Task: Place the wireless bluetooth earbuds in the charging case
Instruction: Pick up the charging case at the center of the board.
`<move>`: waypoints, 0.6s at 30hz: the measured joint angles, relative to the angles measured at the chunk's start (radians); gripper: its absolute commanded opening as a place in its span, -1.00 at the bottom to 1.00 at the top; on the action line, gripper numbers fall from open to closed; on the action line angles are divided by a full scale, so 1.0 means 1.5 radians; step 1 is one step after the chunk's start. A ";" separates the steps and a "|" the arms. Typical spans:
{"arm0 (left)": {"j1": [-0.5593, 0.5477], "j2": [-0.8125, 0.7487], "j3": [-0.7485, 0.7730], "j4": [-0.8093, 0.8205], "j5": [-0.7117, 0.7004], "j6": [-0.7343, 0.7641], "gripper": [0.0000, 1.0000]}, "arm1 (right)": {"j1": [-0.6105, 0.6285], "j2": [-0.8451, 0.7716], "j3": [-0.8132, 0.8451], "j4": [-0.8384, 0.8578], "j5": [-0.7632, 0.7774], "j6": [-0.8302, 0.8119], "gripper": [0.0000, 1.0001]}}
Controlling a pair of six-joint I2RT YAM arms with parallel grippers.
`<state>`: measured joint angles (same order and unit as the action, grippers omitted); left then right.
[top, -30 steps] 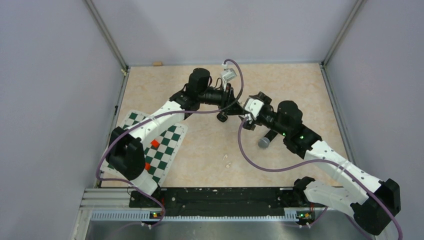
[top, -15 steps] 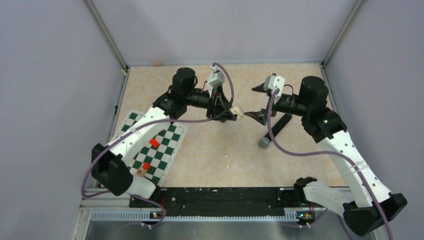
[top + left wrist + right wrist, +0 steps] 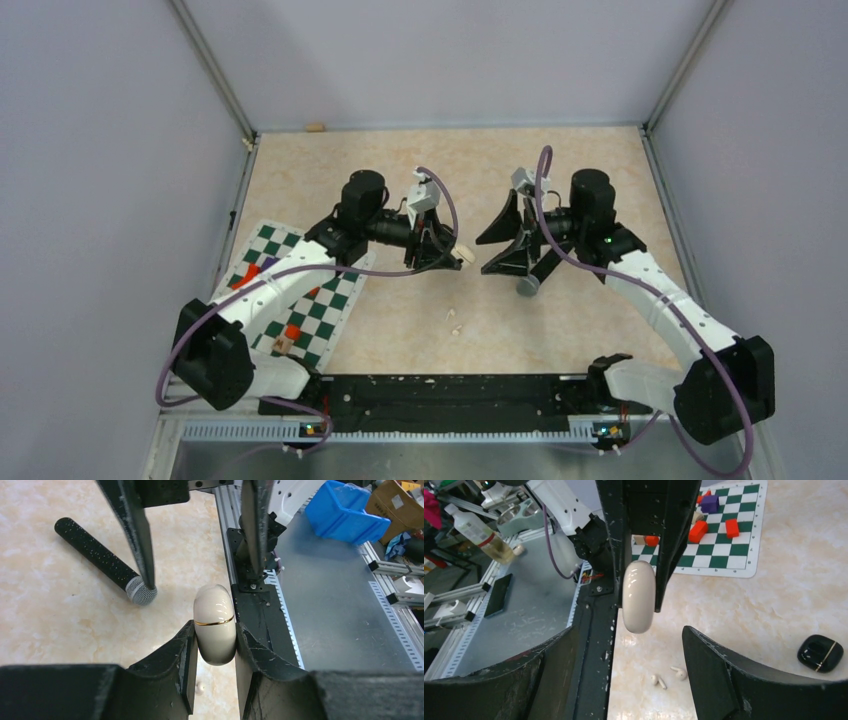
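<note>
Within the last second the two arms have pulled apart and shifted from the upper middle of the overhead view toward its centre. A second ago their wrists were bunched together. Now the left end effector (image 3: pixel 455 255) and the right end effector (image 3: pixel 482 256) face each other across a small gap.

The left end effector is still clamped on the white charging case (image 3: pixel 215 625), its two fingers pressing the case's sides. The gold seam around the case looks shut, so the lid appears closed. The right end effector stands with its jaws spread wide and nothing between them. In its own wrist view the case hangs in mid-frame, just beyond its fingertips.

The white earbuds (image 3: pixel 669 676) lie loose on the tabletop (image 3: pixel 400 320), low in that view and well apart from the case. A black case (image 3: pixel 820 652) sits at the lower right. The microphone (image 3: pixel 527 285) lies under the right arm, and the chessboard mat (image 3: pixel 320 310) is at the left.

For the task, nothing is inserted yet. The regrouping reads as a setup for the free arm to open the lid while the other steadies the case. After that, the earbuds would still need picking up.
</note>
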<state>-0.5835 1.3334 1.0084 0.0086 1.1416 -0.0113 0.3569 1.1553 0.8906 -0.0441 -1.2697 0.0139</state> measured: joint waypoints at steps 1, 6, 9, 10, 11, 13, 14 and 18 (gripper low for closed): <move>0.001 0.000 -0.004 0.007 -0.007 -0.004 -1.00 | 0.000 -0.004 -0.010 0.018 -0.005 0.015 0.48; 0.002 0.000 -0.006 0.048 -0.024 -0.024 -1.00 | 0.000 -0.020 -0.048 0.113 -0.002 0.081 0.31; 0.004 0.000 -0.006 0.066 -0.026 -0.035 -1.00 | 0.000 -0.018 -0.066 0.165 0.016 0.119 0.28; 0.004 0.000 -0.006 0.071 -0.027 -0.038 -1.00 | 0.000 -0.018 -0.072 0.180 0.021 0.129 0.28; 0.004 0.000 -0.007 0.075 -0.027 -0.041 -1.00 | 0.000 -0.017 -0.077 0.193 0.026 0.138 0.27; 0.004 0.000 -0.008 0.080 -0.027 -0.044 -1.00 | 0.000 -0.014 -0.084 0.219 0.034 0.155 0.25; 0.004 0.000 -0.009 0.081 -0.028 -0.046 -1.00 | 0.000 -0.012 -0.087 0.230 0.036 0.164 0.23; 0.004 0.000 -0.013 0.086 -0.028 -0.049 -1.00 | 0.000 -0.011 -0.093 0.269 0.042 0.191 0.14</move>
<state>-0.5774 1.3338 0.9882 0.1379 1.0988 -0.0845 0.3569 1.1381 0.7506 0.3599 -1.2072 0.3008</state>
